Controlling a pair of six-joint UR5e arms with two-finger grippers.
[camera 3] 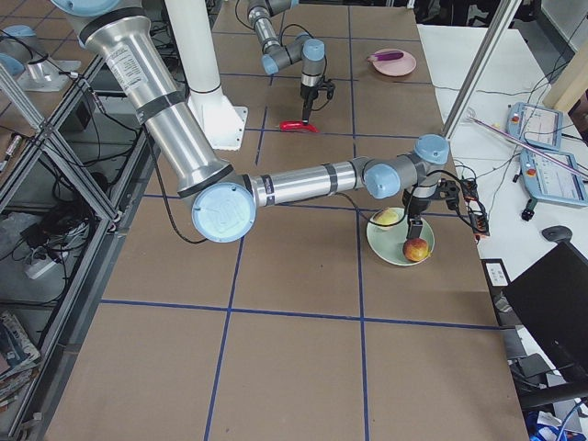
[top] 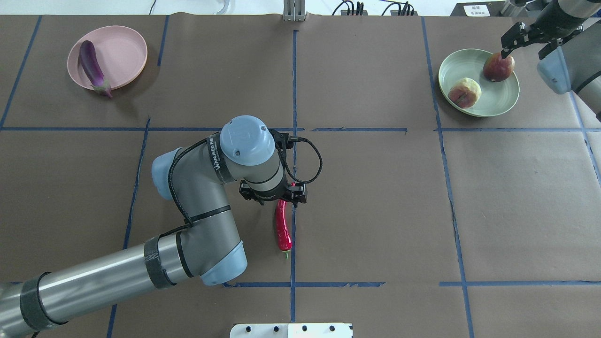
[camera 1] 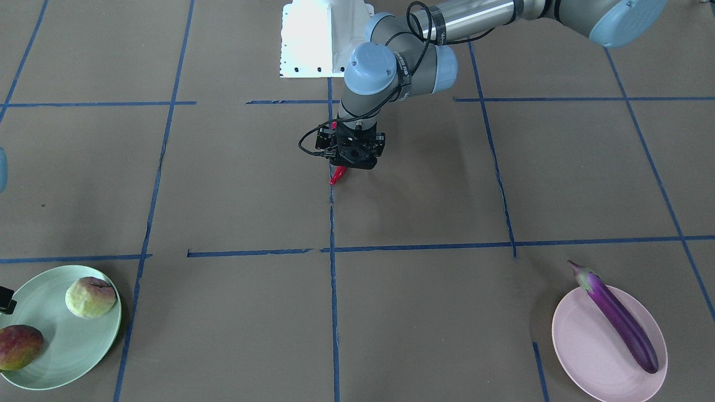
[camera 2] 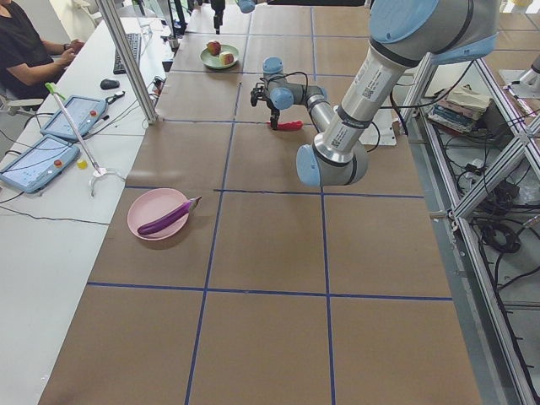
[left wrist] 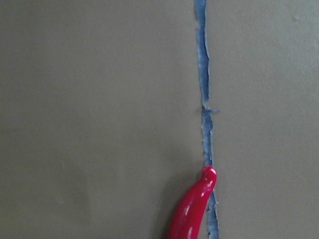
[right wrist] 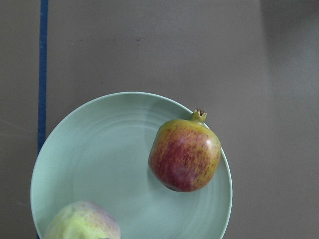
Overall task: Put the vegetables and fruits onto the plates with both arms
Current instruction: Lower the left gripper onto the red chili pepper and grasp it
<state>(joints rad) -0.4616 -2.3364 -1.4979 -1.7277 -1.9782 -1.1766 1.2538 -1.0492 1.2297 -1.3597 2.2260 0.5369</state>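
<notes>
From over the robot's shoulders, the upper-left plate point(top: 124, 44) sits on the worktop point(top: 375, 211) in the top left corner of the frame. The eggplant point(top: 91, 65) lies across its left part, its cap end poking over the lower rim. The upper-right plate point(top: 453, 65) sits far across in the top right and carries both fruits, set apart: the first fruit point(top: 498, 67) at its upper right, the second fruit point(top: 465, 92) at its lower left. The chili pepper point(top: 282, 227) lies on the worktop near the middle of the frame, just left of a tape line point(top: 294, 70) and running along it. The left fingers point(camera 1: 351, 163) are at its upper end, and the right fingers point(top: 508, 43) hang above the first fruit.
</notes>
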